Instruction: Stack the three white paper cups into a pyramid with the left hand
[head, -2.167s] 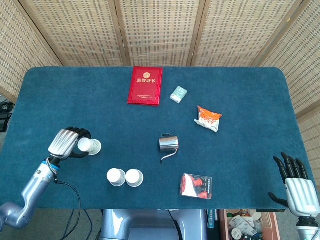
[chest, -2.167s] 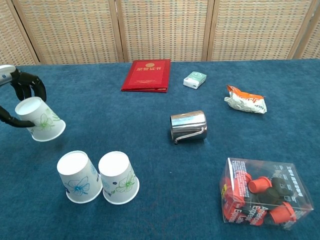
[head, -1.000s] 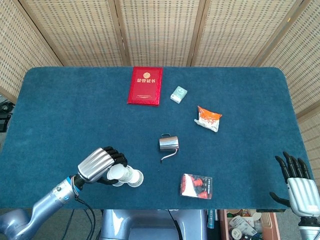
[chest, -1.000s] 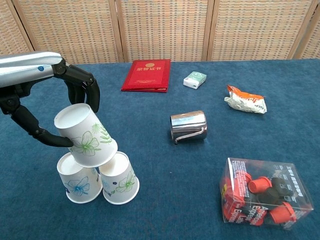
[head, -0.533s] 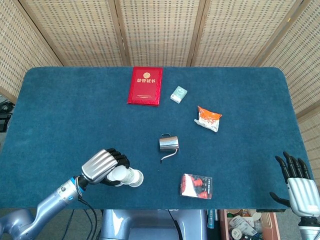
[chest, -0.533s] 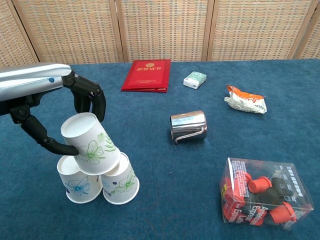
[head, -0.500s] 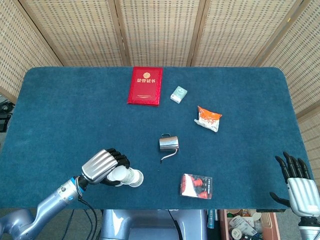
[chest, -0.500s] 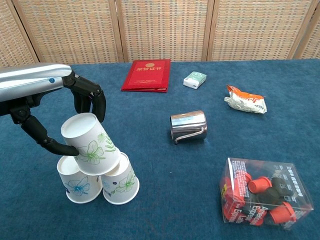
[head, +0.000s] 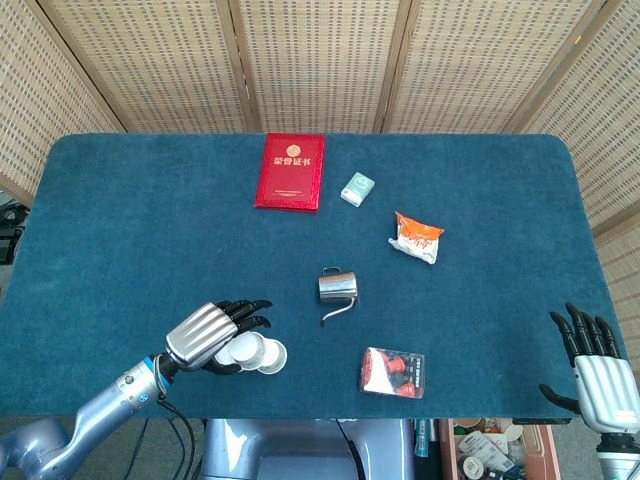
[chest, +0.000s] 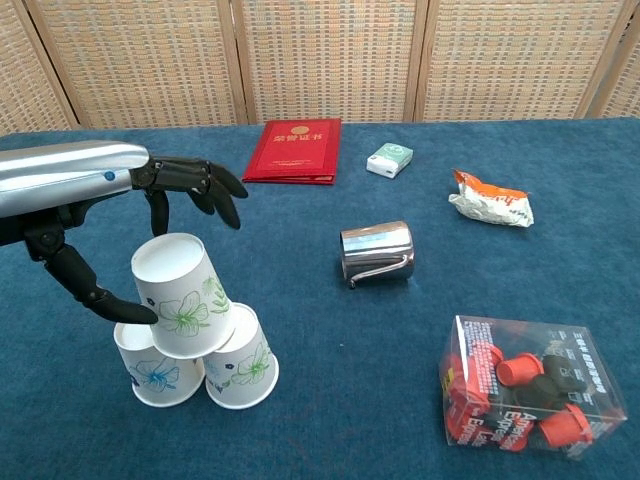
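Three white paper cups with flower prints stand upside down near the table's front left. The top cup (chest: 185, 296) sits slightly tilted on the lower left cup (chest: 150, 370) and the lower right cup (chest: 245, 365). My left hand (chest: 150, 195) hovers over the stack with its fingers stretched out above the top cup. Its thumb reaches down beside that cup's left side; I cannot tell if it touches. In the head view the left hand (head: 214, 334) covers part of the cups (head: 258, 352). My right hand (head: 590, 358) hangs off the front right edge, fingers apart, holding nothing.
On the blue table (head: 150, 220) lie a red booklet (chest: 293, 150), a small green box (chest: 389, 160), a snack packet (chest: 490, 208), a steel pitcher (chest: 377, 252) and a clear box of red and black pieces (chest: 530, 398).
The left hand carried the third cup from the left over to the pair and set it on top. Its fingers have now spread away from the cup. The right hand has not moved.
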